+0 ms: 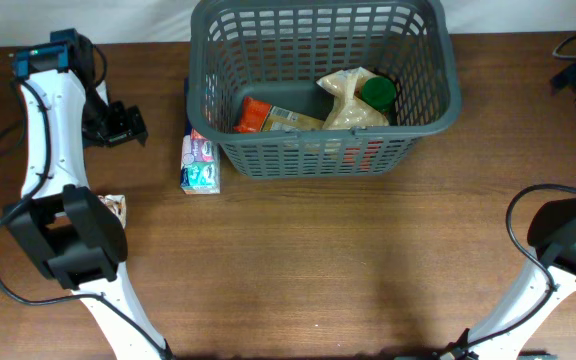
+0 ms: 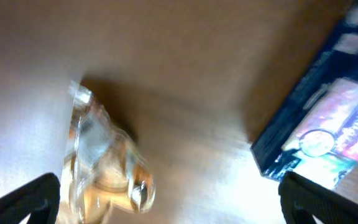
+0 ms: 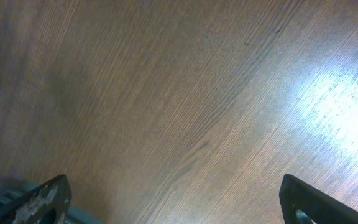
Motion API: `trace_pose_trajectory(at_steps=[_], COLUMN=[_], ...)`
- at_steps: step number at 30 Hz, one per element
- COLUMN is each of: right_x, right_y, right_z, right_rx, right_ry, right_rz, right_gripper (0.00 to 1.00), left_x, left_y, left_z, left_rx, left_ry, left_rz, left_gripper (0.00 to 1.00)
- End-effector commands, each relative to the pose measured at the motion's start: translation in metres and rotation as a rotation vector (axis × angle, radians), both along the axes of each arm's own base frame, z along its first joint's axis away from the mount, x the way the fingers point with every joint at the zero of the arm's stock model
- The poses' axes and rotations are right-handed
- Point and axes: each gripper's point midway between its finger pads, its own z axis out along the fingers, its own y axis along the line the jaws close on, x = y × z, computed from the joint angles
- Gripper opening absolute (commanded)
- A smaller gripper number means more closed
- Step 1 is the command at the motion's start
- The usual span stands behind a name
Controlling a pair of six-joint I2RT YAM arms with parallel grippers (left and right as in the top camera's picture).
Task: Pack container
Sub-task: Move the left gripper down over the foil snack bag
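Under your left gripper (image 2: 179, 196), fingers spread wide and empty, a clear-wrapped packet (image 2: 104, 165) lay at 8 o'clock in the wrist view and a blue box (image 2: 319, 124) at 2. Overhead, the container (image 1: 320, 137) stood at 3 o'clock from that arm, long axis 9-to-3, dark grey lattice, partly filled. Your right gripper (image 3: 179, 199), likewise spread, hung over the table (image 3: 179, 93), farther away.
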Motion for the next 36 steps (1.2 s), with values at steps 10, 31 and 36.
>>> trace_pose_trajectory(at_steps=[10, 31, 36], right_x=[-0.003, -0.003, -0.003], right_y=[-0.003, -0.003, -0.003], right_z=[0.006, 0.006, 0.006], right_rx=[-0.022, -0.022, -0.022], right_ry=[-0.006, -0.006, -0.006], right_rz=[-0.016, -0.016, -0.016], right_gripper=[0.99, 0.99, 0.99], left_x=[-0.045, -0.145, -0.173], left_y=[-0.006, -0.043, -0.014], left_z=[0.004, 0.092, 0.102], left_rx=[-0.009, 0.025, 0.208], left_ry=[0.154, -0.359, -0.417], left_rz=[0.124, -0.137, -0.086], left_gripper=[0.99, 0.99, 0.99])
